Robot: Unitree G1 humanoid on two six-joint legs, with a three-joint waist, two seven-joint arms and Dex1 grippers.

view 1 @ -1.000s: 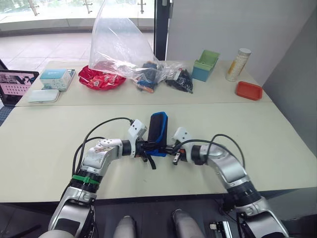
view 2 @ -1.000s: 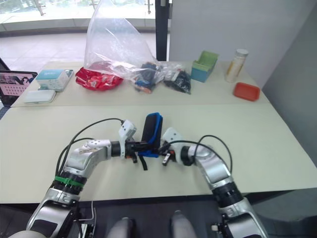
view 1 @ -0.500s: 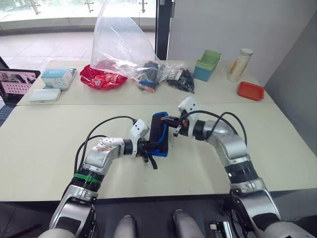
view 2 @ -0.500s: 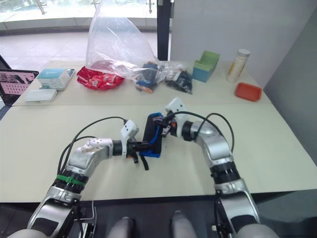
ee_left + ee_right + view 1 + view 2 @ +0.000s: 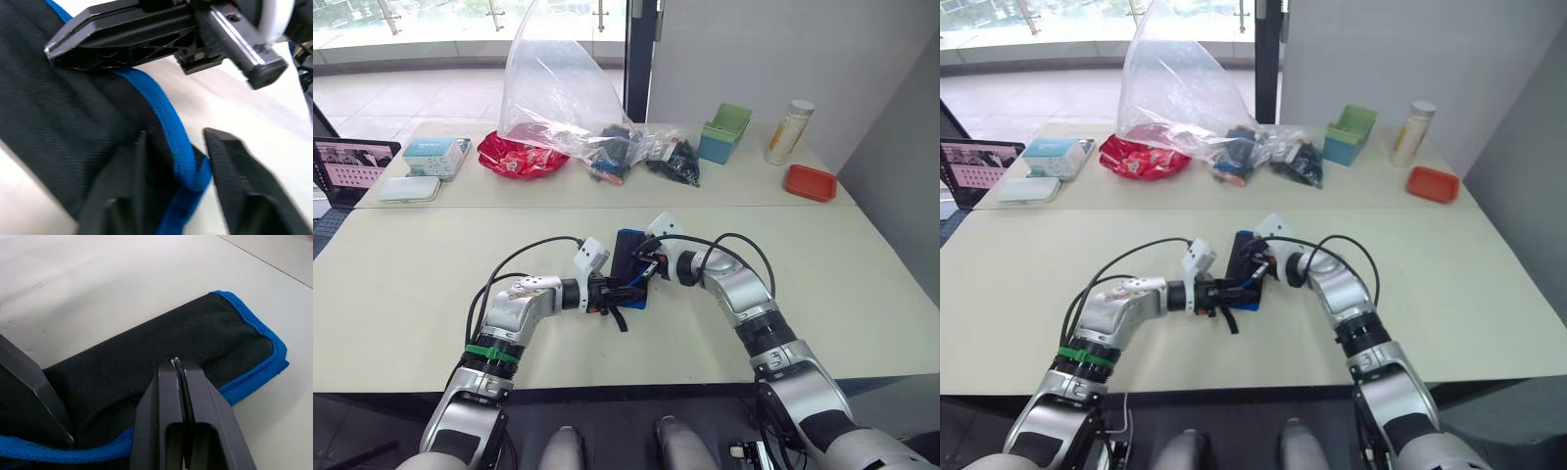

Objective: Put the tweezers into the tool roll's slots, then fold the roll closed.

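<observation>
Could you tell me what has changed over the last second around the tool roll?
The right gripper swung from the roll's near right corner round to its far end and came down onto the folded tool roll, fingers shut. The left gripper began to open at the roll's near edge, and the roll stayed folded.

The tool roll (image 5: 629,262) is black cloth with a bright blue edge. Both grippers have black fingers. The table (image 5: 401,284) is pale cream. Far back sit a red tray (image 5: 807,182), a green box (image 5: 724,132) and a clear plastic bag (image 5: 553,88)
</observation>
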